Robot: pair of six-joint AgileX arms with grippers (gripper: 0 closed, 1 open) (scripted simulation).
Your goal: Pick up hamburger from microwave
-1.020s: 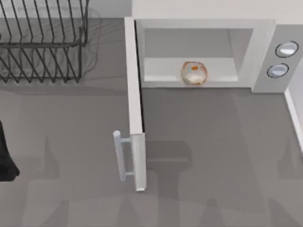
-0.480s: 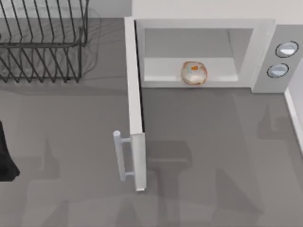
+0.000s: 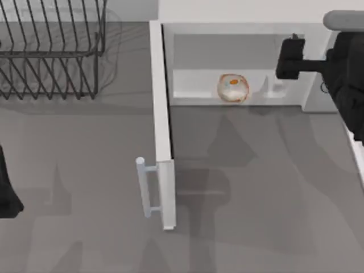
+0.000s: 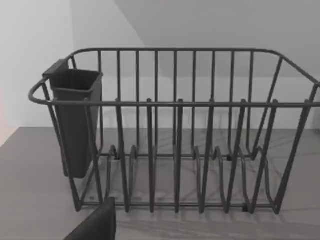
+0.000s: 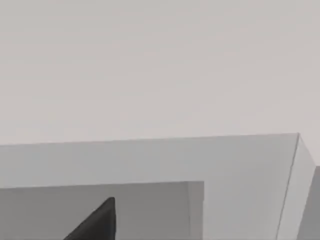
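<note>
The hamburger [image 3: 232, 87], a pale bun with an orange patch on top, sits on the floor of the white microwave [image 3: 244, 28], near the front middle of the cavity. The microwave's door [image 3: 161, 114] stands swung fully open toward the table's front, its grey bar handle [image 3: 144, 187] facing left. My right gripper [image 3: 288, 59] hangs in front of the cavity's right side, to the right of the hamburger and apart from it. The right wrist view shows the microwave's top corner [image 5: 240, 165] and one dark fingertip [image 5: 97, 220]. My left arm [image 3: 7, 190] is parked at the left edge.
A black wire dish rack [image 3: 51, 51] stands at the back left; in the left wrist view the rack [image 4: 175, 150] has a dark cup holder [image 4: 75, 120] on its side. The open door splits the table's middle. A white ledge [image 3: 355, 142] runs along the right edge.
My right arm has swung in from the right and now hangs before the microwave's right side, covering the knobs. The hamburger, door and left arm have not moved.
</note>
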